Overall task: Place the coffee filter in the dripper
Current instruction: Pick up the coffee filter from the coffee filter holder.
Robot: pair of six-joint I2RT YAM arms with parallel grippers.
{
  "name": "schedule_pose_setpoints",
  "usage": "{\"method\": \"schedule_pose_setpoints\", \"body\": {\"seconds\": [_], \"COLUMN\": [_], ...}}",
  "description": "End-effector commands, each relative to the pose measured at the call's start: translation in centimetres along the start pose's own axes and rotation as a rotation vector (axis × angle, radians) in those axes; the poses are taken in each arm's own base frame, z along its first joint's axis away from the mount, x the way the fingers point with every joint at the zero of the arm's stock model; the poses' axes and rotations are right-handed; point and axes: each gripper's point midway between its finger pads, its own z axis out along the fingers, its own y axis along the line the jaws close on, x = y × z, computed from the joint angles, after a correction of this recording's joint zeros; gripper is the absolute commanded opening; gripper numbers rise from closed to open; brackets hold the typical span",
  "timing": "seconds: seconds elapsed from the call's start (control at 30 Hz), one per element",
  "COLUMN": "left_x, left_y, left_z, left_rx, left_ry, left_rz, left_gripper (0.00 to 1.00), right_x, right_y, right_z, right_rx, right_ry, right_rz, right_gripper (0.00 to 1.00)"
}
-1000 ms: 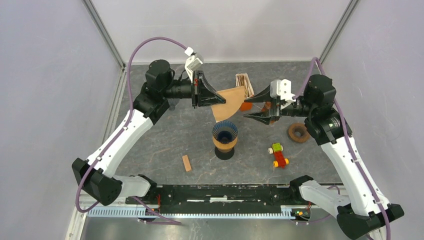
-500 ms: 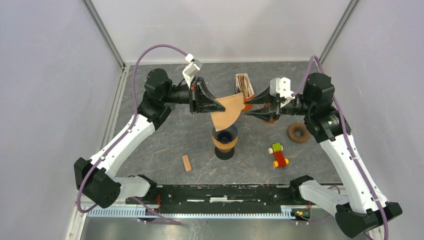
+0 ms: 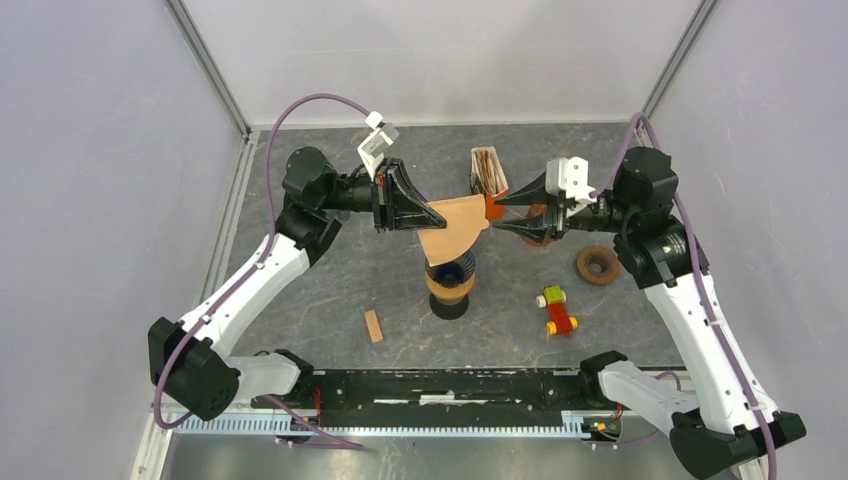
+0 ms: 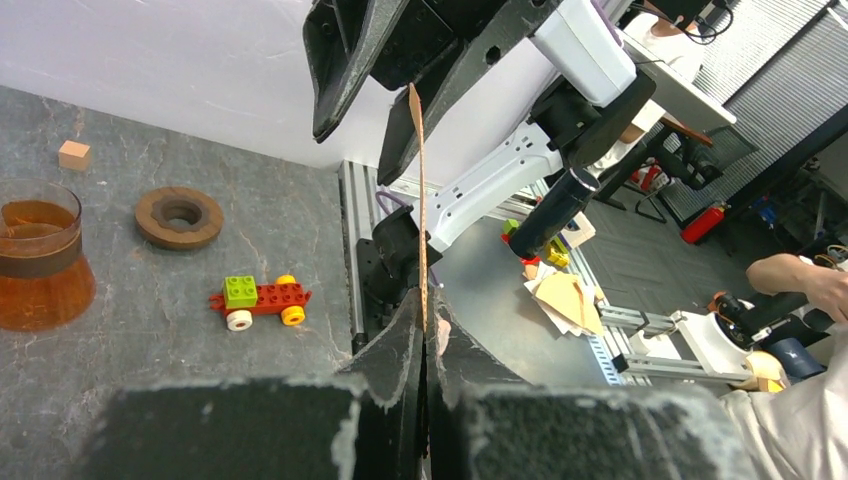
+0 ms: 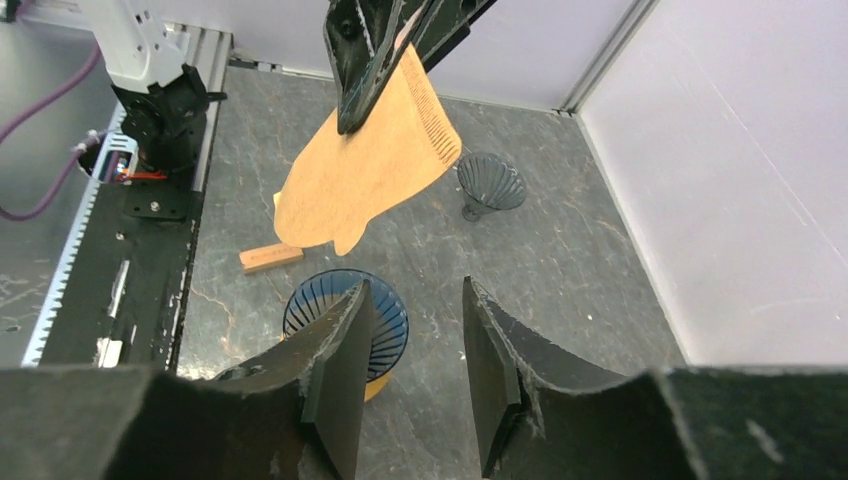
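Holds the tan coffee filter [image 3: 452,226] in the left gripper [image 3: 438,215], fingers pressed together on one edge of the paper. Hangs it in the air directly above the blue ribbed dripper [image 3: 450,270], lower corner over the rim in the overhead view, not seated inside; cannot tell whether paper and rim touch. Shows from the left wrist as a thin upright line, edge-on, rising out of the pinch. Points the right gripper [image 3: 496,214] at the filter from the dripper's right side, jaws spread, nothing between them, tips just beside the paper's free edge. Sets the dripper on an amber base [image 3: 450,292] on the grey table [image 3: 330,280]. Lying to the dripper's right: a brown ring [image 3: 598,265] and a toy car of bricks [image 3: 557,310]. Behind the dripper, a holder of spare filters [image 3: 488,172]. In front of the dripper and to its left, well apart, a small wooden block [image 3: 373,326].
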Motion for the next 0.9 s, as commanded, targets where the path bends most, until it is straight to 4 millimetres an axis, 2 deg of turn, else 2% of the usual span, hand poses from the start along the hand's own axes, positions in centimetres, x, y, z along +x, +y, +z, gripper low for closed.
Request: {"method": "schedule_pose_setpoints", "body": {"seconds": [0.0,0.33,0.87], "left_x": [-0.5,-0.3,-0.6], "left_y": [-0.7,0.7,1.6], "left_z": [-0.1,0.0,0.0], "left_rx": [0.013,-0.027,-0.073], "left_ry": [-0.014,-0.013,-0.014], "left_rz": [0.019,0.025,0.048], "left_gripper": [0.02,0.02,0.02], "right_x": [-1.5,-1.8,-0.5], "right_y": [-0.2,0.5,1.3], "right_z": [0.7,2.2,1.6], "right_rx": [-0.040,-0.121,-0.101], "right_ry": [-0.065,-0.117,-0.063], "right_rz": [0.022,0.101,0.056], "right_gripper": [0.42,0.40,0.40]}}
